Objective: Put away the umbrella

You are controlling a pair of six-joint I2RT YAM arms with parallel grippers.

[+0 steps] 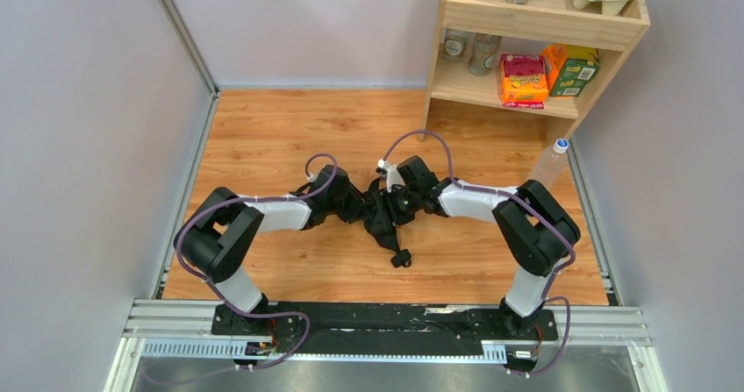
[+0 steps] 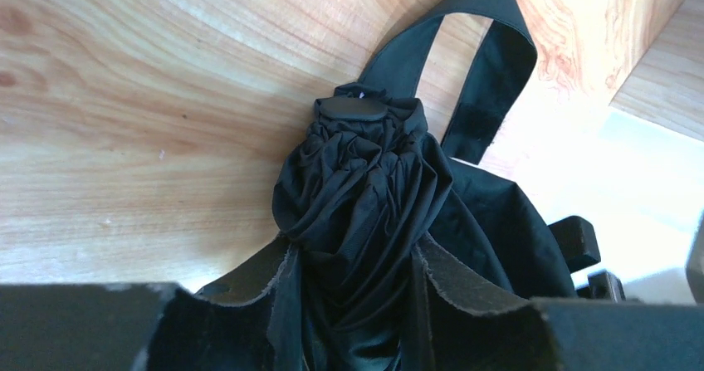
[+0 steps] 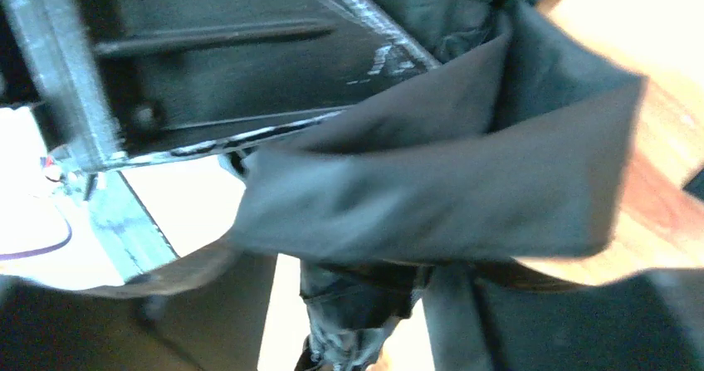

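The black umbrella (image 1: 383,225) lies collapsed on the wooden floor between my two grippers, with its handle and strap end (image 1: 401,258) pointing toward the arm bases. My left gripper (image 1: 355,210) is at its left side. In the left wrist view the left gripper (image 2: 353,259) is shut on the bunched black canopy (image 2: 357,188), with the round top cap (image 2: 353,107) and a strap loop (image 2: 490,56) beyond it. My right gripper (image 1: 399,203) is at the umbrella's right side. The blurred right wrist view shows its fingers (image 3: 191,321) apart, a wide black fabric flap (image 3: 432,188) across them and a fabric piece (image 3: 357,305) hanging between.
A wooden shelf (image 1: 535,24) with boxes, jars and cups stands at the back right. A plastic bottle (image 1: 551,164) stands beside its right leg. Grey walls bound the left and back. A metal rail (image 1: 386,322) runs along the near edge.
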